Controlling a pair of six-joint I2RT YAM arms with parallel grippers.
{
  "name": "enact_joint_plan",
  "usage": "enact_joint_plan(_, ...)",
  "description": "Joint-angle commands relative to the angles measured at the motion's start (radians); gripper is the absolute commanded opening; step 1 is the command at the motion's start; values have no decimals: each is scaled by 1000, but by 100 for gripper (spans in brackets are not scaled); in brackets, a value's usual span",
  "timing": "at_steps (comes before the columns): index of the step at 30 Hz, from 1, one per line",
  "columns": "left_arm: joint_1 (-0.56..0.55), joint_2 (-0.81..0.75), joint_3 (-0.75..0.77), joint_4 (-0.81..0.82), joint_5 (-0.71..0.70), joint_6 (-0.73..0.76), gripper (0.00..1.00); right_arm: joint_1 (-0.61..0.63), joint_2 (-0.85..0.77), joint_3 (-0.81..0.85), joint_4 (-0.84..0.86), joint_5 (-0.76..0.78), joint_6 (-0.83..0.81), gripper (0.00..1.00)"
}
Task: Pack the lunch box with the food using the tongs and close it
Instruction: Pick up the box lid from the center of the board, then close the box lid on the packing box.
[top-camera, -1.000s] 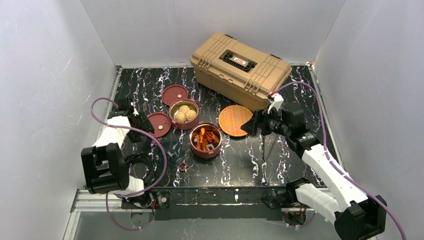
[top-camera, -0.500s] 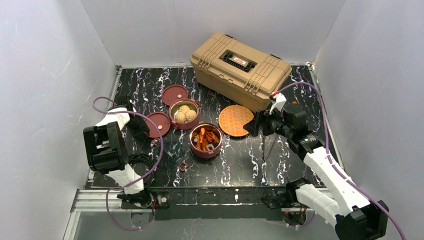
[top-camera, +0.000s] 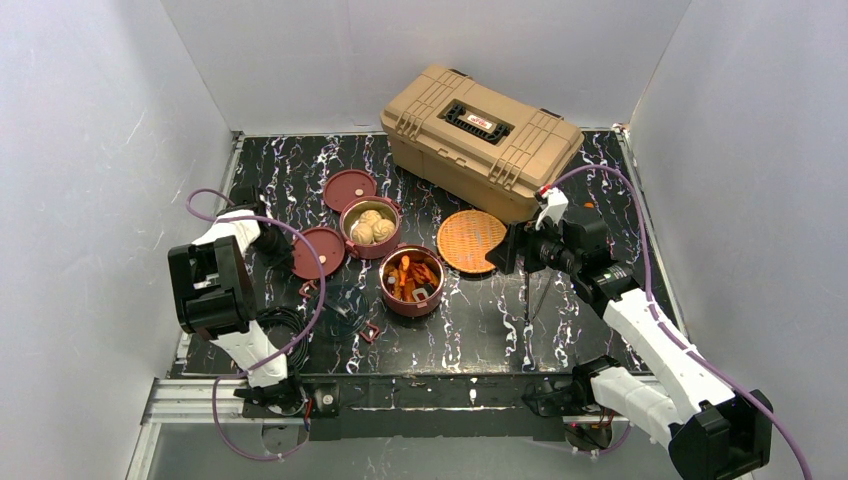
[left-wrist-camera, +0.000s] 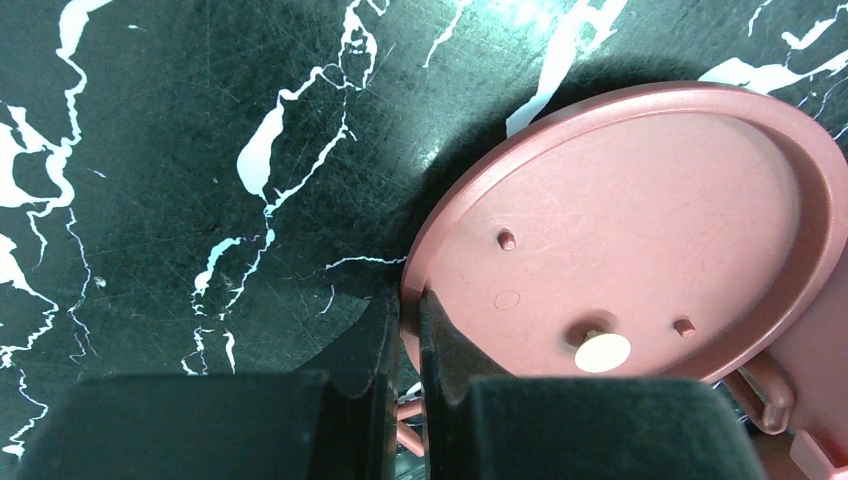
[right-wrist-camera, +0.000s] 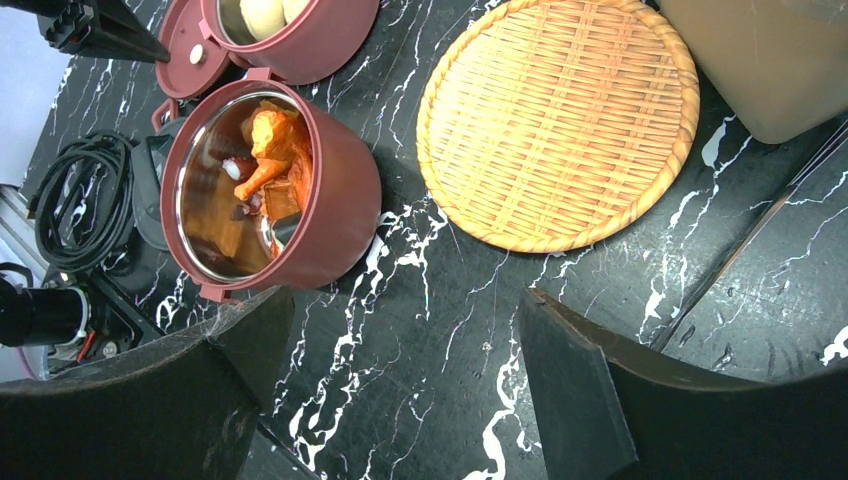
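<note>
Currently the left claw (left-wrist-camera: 408, 300) is clenched on the rim of a lid (left-wrist-camera: 640, 220). One finger sits outside the rim and one inside, and the lid's pale centre dot lies just beside the inner finger. In the top view this lid (top-camera: 318, 250) is at the left of the worktop (top-camera: 480, 320), touching or nearly touching the bun bowl (top-camera: 370, 250); the pictures do not show whether it is lifted off the surface. A second lid (top-camera: 349, 189) lies flat just behind that bowl.

The bun bowl holds several buns (top-camera: 368, 228). The chunk bowl (top-camera: 410, 308) stands uncovered nearer the arms, just beside the bun bowl, and holds orange and red chunks (top-camera: 412, 275).

The right claw (right-wrist-camera: 400, 310) is released, jaws wide and gripping nothing. It hangs above bare worktop at the right edge of the plate (right-wrist-camera: 560, 120). The plate lies flat, right of both bowls and in front of the toolbox (top-camera: 480, 125), whose lid is shut. A coiled cable (right-wrist-camera: 75, 195) lies near the left arm's base.
</note>
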Motion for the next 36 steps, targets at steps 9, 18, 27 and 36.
enact_joint_plan(9, 4, -304, -48, 56, -122, 13, 0, 4, -4, -5, 44, 35, 29, 91)
enact_joint_plan(18, -23, -552, -82, 59, 49, 73, 0, 4, 12, 3, 79, 20, 75, 91)
enact_joint_plan(27, -322, -524, 86, -225, 100, 59, 0, 4, 44, 21, 72, -26, 90, 91)
enact_joint_plan(36, -561, -399, 192, -347, 62, -5, 0, 4, 27, 17, 57, -33, 86, 92)
